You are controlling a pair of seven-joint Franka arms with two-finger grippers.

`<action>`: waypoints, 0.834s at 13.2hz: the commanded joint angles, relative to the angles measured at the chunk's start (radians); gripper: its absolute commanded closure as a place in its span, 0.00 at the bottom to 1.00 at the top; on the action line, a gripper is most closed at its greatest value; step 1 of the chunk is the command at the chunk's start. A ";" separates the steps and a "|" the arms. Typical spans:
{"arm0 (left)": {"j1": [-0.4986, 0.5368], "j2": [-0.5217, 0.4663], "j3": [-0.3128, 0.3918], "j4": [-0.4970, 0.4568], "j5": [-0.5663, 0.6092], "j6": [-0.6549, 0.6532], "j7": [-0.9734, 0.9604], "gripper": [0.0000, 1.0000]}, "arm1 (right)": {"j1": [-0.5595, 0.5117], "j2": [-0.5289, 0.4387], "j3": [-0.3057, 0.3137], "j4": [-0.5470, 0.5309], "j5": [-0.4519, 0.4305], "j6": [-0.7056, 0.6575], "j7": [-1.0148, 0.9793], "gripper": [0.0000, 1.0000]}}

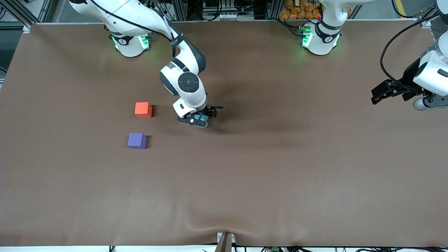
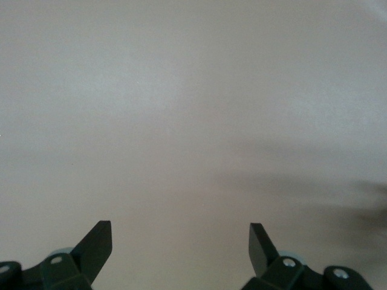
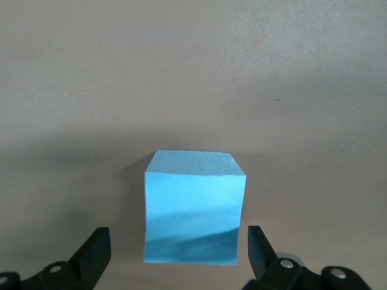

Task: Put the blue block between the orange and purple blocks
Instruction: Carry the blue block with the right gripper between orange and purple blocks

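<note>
Brown table (image 1: 280, 175) stretched wide, orange block (image 1: 143, 109) and purple block (image 1: 137, 140) sat toward the right arm's end, right gripper (image 3: 178, 254) spread wide around the blue block (image 3: 193, 208), fingers apart from its sides, left gripper (image 2: 180, 244) waited, spread, over bare table.

The blue block (image 3: 195, 208) looks matt and finely grainy, like foam; the table (image 1: 280, 168) covering is smooth and matt.

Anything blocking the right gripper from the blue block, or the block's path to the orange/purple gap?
Nothing visible. The open right gripper straddles the blue block; bare table lies toward the gap between the orange block and purple block.
</note>
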 commanded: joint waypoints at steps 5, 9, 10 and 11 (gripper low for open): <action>0.010 -0.020 -0.004 -0.019 -0.014 0.009 0.021 0.00 | -0.019 0.002 0.006 -0.024 -0.054 0.042 0.026 0.40; 0.010 -0.020 -0.004 -0.019 -0.014 0.010 0.021 0.00 | -0.025 -0.002 0.006 -0.018 -0.052 0.034 0.026 0.95; 0.010 -0.020 -0.004 -0.019 -0.014 0.010 0.021 0.00 | -0.026 -0.010 0.006 -0.013 -0.052 0.025 0.026 0.97; 0.010 -0.020 -0.004 -0.019 -0.014 0.010 0.021 0.00 | -0.039 -0.021 0.008 -0.010 -0.052 0.019 0.015 0.98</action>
